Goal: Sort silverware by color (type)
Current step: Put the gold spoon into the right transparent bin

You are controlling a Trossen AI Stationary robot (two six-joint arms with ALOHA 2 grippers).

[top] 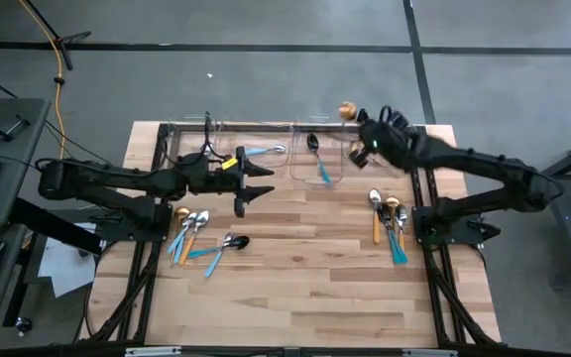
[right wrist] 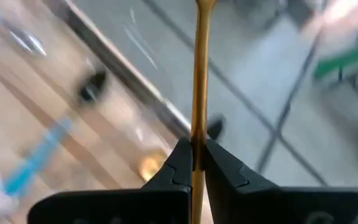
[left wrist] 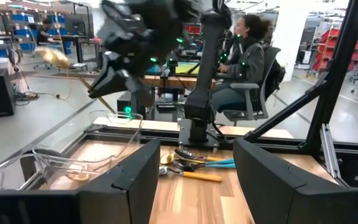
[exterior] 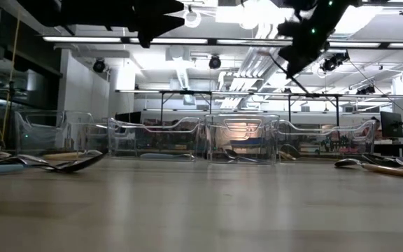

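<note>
Right hand point(right wrist: 194, 158) pinches the slim all-gold spoon point(top: 346, 110) by its handle, bowl pointing past the far edge of the bench point(top: 305, 288), just above the right-most clear plastic bin point(top: 357, 149). Drop is straight down. Left hand point(top: 256, 183) spread, empty, hovering mid-left.

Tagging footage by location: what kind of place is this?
Most likely a robotics lab or workshop: a wooden table on a metal frame, rows of workbenches under strip lights, and a person seated at a desk.
</note>
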